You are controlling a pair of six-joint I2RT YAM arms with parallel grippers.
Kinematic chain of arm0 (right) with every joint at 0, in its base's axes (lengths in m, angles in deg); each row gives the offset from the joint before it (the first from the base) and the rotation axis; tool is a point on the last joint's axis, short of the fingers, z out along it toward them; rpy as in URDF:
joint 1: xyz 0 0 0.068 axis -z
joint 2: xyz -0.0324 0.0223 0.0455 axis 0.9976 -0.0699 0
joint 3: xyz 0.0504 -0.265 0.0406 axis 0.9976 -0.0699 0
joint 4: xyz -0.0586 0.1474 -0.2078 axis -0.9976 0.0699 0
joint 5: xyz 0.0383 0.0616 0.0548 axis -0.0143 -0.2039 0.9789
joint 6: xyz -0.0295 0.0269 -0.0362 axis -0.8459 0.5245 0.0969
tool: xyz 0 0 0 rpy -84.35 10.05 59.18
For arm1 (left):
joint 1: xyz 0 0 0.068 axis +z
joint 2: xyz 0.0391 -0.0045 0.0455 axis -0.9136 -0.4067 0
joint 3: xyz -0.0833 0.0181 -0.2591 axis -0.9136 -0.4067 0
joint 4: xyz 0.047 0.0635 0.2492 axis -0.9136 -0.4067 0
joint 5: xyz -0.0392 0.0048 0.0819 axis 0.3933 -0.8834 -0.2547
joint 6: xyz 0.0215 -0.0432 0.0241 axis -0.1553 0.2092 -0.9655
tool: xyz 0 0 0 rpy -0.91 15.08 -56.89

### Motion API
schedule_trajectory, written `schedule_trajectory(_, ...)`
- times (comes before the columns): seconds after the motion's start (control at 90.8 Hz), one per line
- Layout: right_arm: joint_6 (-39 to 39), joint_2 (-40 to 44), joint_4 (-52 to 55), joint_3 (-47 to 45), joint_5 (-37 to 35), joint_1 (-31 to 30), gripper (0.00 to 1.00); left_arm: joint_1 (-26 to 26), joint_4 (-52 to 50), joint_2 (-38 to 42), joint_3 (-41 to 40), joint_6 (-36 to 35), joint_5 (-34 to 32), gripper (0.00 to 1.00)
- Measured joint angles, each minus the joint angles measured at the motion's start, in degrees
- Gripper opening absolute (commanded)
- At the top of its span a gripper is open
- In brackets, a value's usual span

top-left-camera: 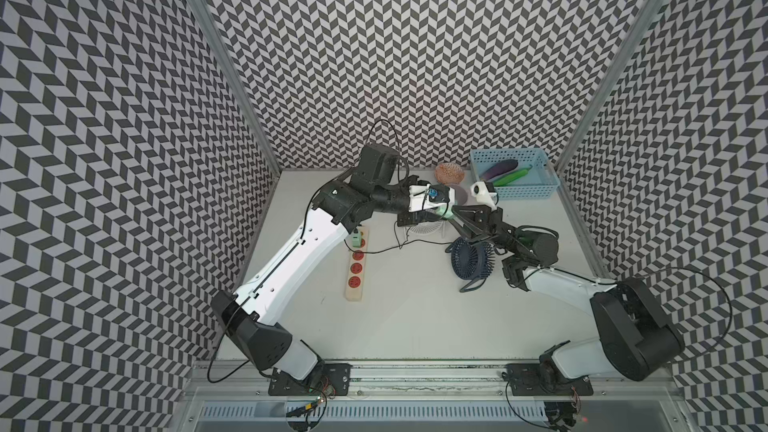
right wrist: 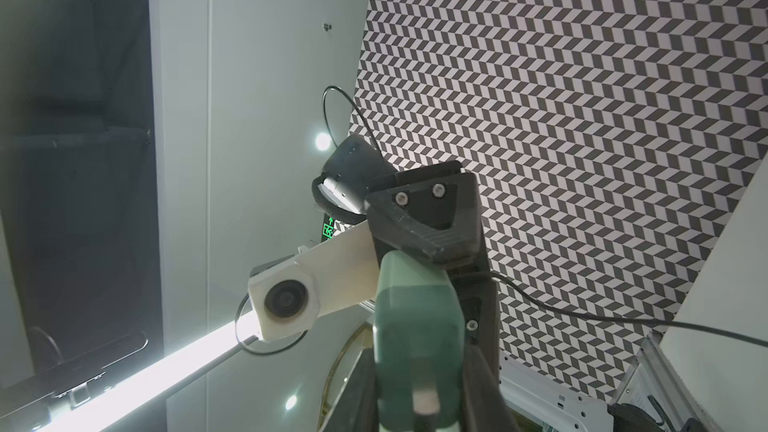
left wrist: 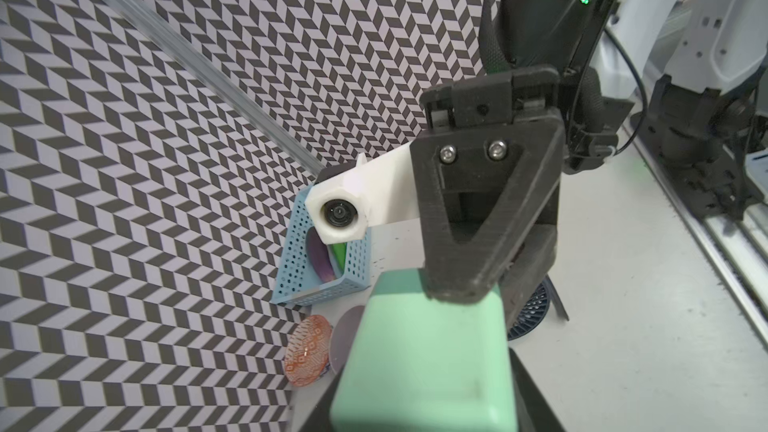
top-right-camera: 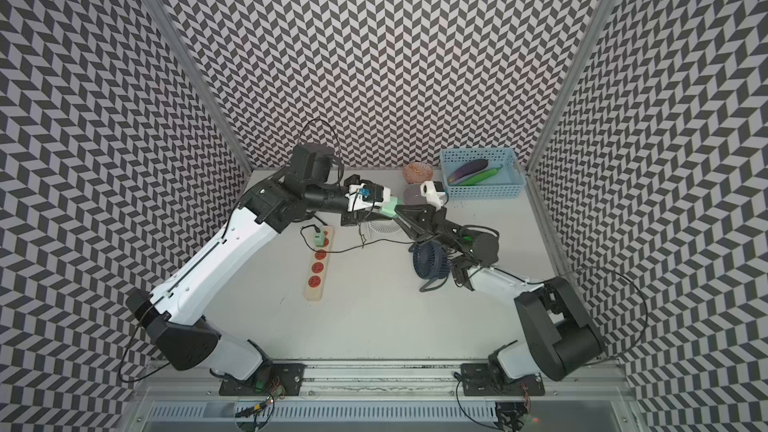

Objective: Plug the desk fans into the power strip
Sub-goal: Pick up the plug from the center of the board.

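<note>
A mint-green plug block (left wrist: 424, 359) hangs in the air at the back middle, held from one end. My left gripper (top-left-camera: 442, 210) is part open at the free end. My right gripper (top-left-camera: 454, 214) is shut on the other end, as the right wrist view also shows (right wrist: 417, 367). A thin black cable (top-left-camera: 384, 249) trails from there across the table. The navy desk fan (top-left-camera: 469, 259) lies just below the right gripper. The cream power strip (top-left-camera: 356, 270) with red sockets lies to the left, and a second green plug (top-left-camera: 356, 239) sits in its far end.
A white fan grille (top-left-camera: 424, 229) lies under the two grippers. A blue basket (top-left-camera: 515, 174) with toy vegetables stands at the back right. An orange patterned bowl (top-left-camera: 449, 171) and a grey disc (top-left-camera: 460, 195) lie beside it. Patterned walls close in three sides.
</note>
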Motion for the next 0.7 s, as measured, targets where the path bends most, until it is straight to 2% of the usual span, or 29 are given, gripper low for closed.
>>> schedule_trajectory(0.088,-0.2,0.0,-0.1,0.0,0.0,0.0,0.0,0.0,0.0,0.0,0.0,-0.1,0.3,0.52)
schedule_trajectory(0.132,-0.1,0.0,-0.2,0.0,0.1,0.0,0.0,0.0,0.0,0.0,0.1,0.0,0.5,0.55)
schedule_trajectory(0.275,0.0,0.0,-0.8,0.0,0.4,0.0,0.0,0.0,-0.3,0.0,0.6,0.2,1.2,0.56)
schedule_trajectory(0.474,0.4,0.2,-1.2,0.0,0.4,0.0,0.0,0.0,-0.5,-0.1,1.0,0.2,2.0,0.53)
schedule_trajectory(0.595,0.6,0.2,-1.2,0.0,0.4,0.0,0.0,0.0,-0.8,-0.4,1.7,0.1,2.1,0.64)
schedule_trajectory(0.705,0.7,0.2,-1.2,-0.1,0.8,-0.2,0.0,0.0,-0.7,-0.5,1.9,0.4,2.6,0.64)
